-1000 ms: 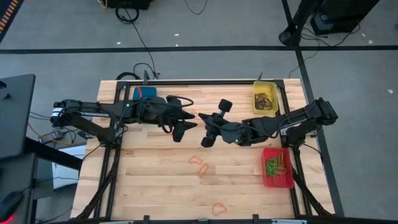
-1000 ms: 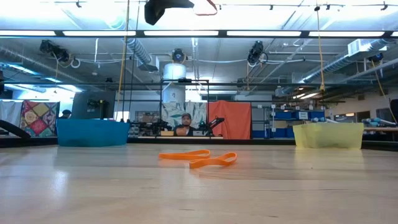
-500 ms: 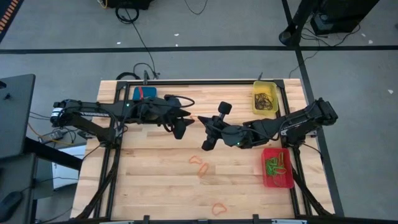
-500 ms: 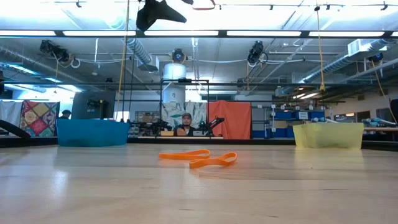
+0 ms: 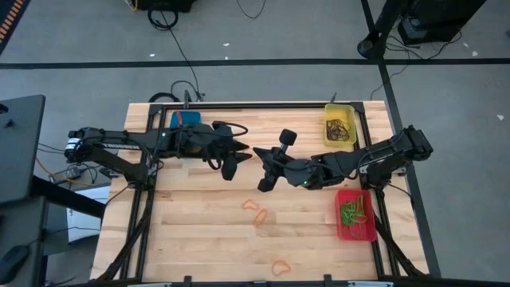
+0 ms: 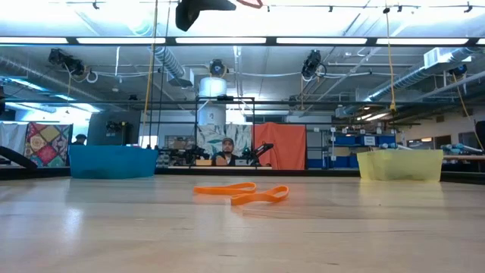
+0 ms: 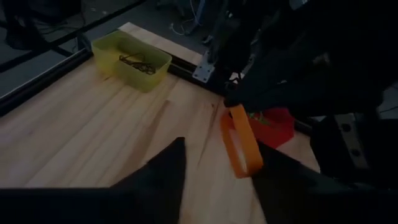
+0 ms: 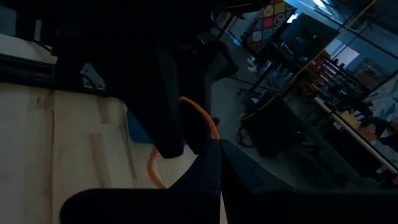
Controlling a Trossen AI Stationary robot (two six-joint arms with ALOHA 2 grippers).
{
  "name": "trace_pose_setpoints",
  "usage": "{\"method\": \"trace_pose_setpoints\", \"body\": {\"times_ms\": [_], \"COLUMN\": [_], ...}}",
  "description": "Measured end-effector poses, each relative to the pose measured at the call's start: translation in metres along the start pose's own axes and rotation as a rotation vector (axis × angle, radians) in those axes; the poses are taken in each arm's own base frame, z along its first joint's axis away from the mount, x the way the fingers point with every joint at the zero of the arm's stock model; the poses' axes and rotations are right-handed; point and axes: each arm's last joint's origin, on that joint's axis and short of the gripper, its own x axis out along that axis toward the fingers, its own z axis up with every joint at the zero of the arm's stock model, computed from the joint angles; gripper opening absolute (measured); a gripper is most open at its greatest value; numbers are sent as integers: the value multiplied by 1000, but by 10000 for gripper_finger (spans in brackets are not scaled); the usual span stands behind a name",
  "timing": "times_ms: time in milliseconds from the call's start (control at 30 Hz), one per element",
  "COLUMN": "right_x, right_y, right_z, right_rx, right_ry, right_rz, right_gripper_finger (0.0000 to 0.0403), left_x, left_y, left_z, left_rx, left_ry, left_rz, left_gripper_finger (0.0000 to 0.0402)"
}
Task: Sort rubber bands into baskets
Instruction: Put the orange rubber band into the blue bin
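Showing orange rubber band [image 7: 241, 142] pinched in closed right gripper [image 5: 256, 151] in wrist views and at top edge of low view | left gripper [image 5: 236, 156] fingers apart around it, not gripping

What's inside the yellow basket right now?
The yellow basket holds a tangle of dark rubber bands. How many there are, or anything lying beneath them, cannot be told.

Two matte black jointed arms, black cable looping off the left arm [image 5: 119, 143], wedge-shaped dark fingers [image 7: 155, 180]
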Motion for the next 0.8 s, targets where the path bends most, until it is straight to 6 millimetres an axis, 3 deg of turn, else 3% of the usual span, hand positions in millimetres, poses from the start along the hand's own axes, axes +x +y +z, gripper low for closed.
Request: {"method": "trace_pose_setpoints", "body": {"times_ms": [200,433,633,800], "right_x": [2,19,33,36], "right_y": [-1,-11,-20,-9], "right_z": [2,-6,-27,-51], "right_rx": [17,264,407,465], "right_ry": [-22,24,195,272], "right_rz": [20,188,302,320], "right_gripper_finger": [10,59,103,120], "left_x": [0,-2,-17,-35], "left_y": [2,25,71,113], "left_z": [-2,-5,-13,-14], "left_rx": [21,18,2,-19], "left_ry": [18,114,305,440], "left_rz": [21,135,413,610], "left_gripper_finger": [21,5,5,5]}}
